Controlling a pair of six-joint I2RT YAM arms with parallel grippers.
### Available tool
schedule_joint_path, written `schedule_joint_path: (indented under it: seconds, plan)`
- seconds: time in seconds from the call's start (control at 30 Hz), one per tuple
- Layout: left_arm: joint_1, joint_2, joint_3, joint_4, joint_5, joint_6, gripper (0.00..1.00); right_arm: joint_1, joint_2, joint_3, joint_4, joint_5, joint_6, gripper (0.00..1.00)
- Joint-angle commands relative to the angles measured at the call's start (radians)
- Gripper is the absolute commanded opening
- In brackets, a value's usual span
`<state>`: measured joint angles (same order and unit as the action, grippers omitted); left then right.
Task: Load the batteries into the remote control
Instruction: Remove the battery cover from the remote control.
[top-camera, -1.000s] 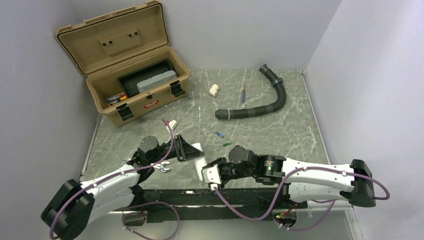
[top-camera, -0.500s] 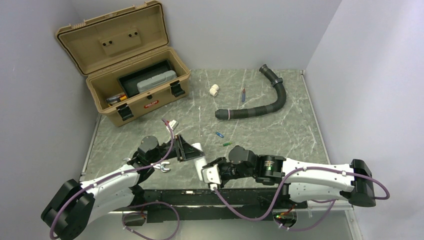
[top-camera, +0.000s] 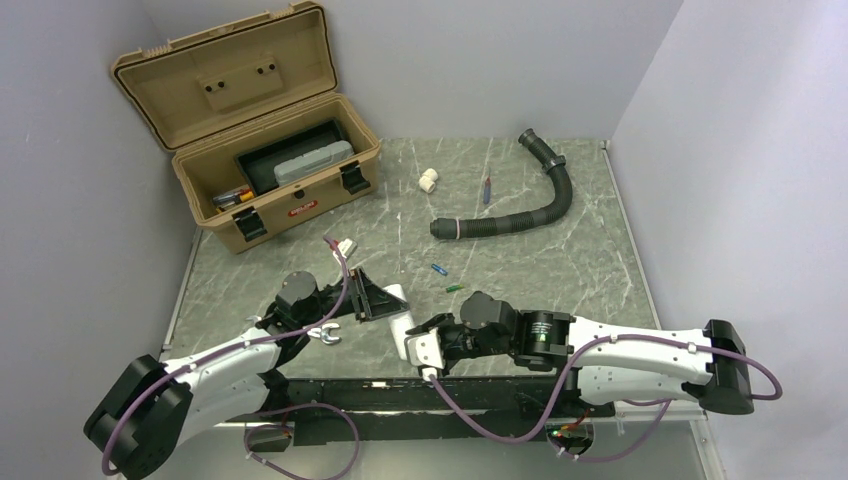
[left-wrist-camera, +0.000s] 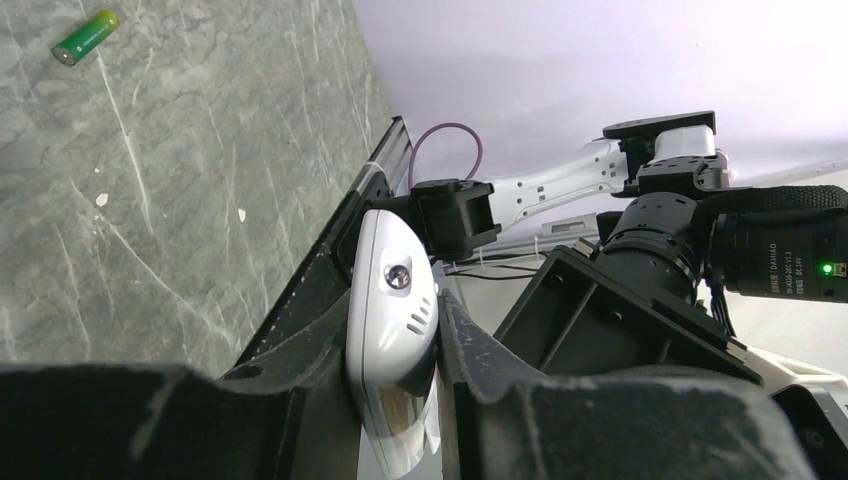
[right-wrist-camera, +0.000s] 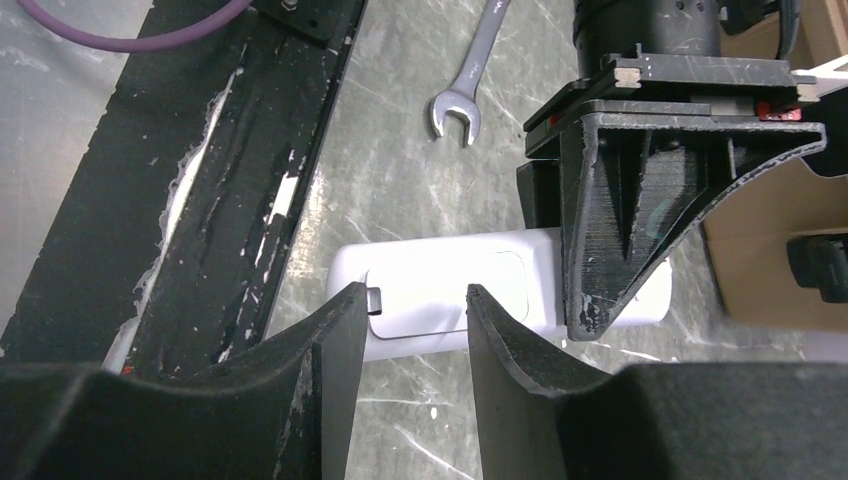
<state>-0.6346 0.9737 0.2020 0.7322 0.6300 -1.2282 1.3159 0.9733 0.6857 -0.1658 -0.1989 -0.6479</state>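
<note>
The white remote control (left-wrist-camera: 392, 330) is clamped edge-on between my left gripper's (left-wrist-camera: 392, 315) jaws, which are shut on it, well above the table's near edge (top-camera: 400, 312). In the right wrist view its smooth back with the battery cover (right-wrist-camera: 440, 290) faces me. My right gripper (right-wrist-camera: 413, 300) is open, its fingertips (right-wrist-camera: 345, 320) straddling the cover's latch end without holding anything. The blue battery (top-camera: 438, 269) and the green battery (top-camera: 454, 288) lie loose on the marble just beyond the grippers; the green one (left-wrist-camera: 86, 36) also shows in the left wrist view.
An open tan toolbox (top-camera: 250, 150) stands at the back left. A black corrugated hose (top-camera: 520, 215), a white pipe fitting (top-camera: 428, 181) and a red-and-blue stick (top-camera: 487, 189) lie at the back. A small wrench (top-camera: 325, 335) lies by my left arm, and a black strip (right-wrist-camera: 200, 200) runs along the near edge.
</note>
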Motion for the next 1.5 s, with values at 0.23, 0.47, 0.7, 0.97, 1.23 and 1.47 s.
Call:
schedule_joint_path:
  seconds: [0.23,0.47,0.7,0.97,1.23,1.47]
  plan:
    - [-0.004,0.000,-0.004,0.045,0.017,-0.001,0.00,0.001,-0.044,0.025,0.076,0.035,-0.016,0.43]
    - [-0.004,-0.001,-0.001,0.047,0.018,-0.004,0.00,0.001,-0.036,0.026,0.034,-0.006,-0.007,0.44]
    - [-0.005,0.007,-0.007,0.056,0.015,-0.008,0.00,0.000,-0.034,0.025,0.012,-0.050,0.008,0.46]
    - [-0.004,0.016,-0.012,0.073,0.015,-0.018,0.00,0.000,-0.018,0.022,0.004,-0.052,0.007,0.47]
    - [-0.004,0.024,-0.016,0.094,0.013,-0.035,0.00,0.000,-0.012,0.012,0.002,-0.056,0.011,0.48]
    - [-0.004,0.044,-0.018,0.123,0.016,-0.047,0.00,0.000,0.004,0.007,0.002,-0.060,0.019,0.48]
